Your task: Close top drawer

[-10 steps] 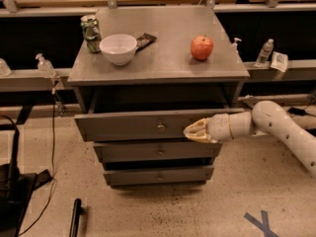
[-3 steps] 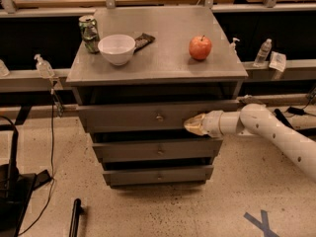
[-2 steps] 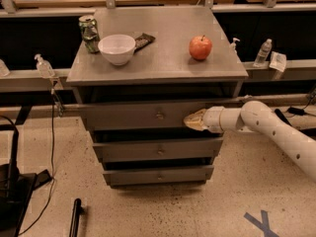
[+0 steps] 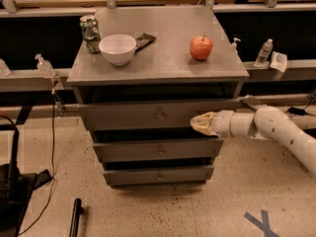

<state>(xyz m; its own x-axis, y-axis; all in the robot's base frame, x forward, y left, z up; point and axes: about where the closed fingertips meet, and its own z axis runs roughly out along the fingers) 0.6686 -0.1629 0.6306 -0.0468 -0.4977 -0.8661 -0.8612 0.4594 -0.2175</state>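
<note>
The top drawer is the widest grey front of the cabinet, with a small round knob at its centre. It sits almost flush under the cabinet top, with only a thin dark gap above it. My gripper reaches in from the right on a white arm. Its tan fingertips are pinched together and are just off the right part of the drawer front, right of the knob. It holds nothing.
Two narrower grey drawers lie below. On the cabinet top stand a green can, a white bowl, a dark wrapper and a red apple. Rails and small bottles run along both sides.
The top drawer has slid inward from clearly sticking out to nearly flush. My gripper followed it toward the cabinet, then drew back from the front.
</note>
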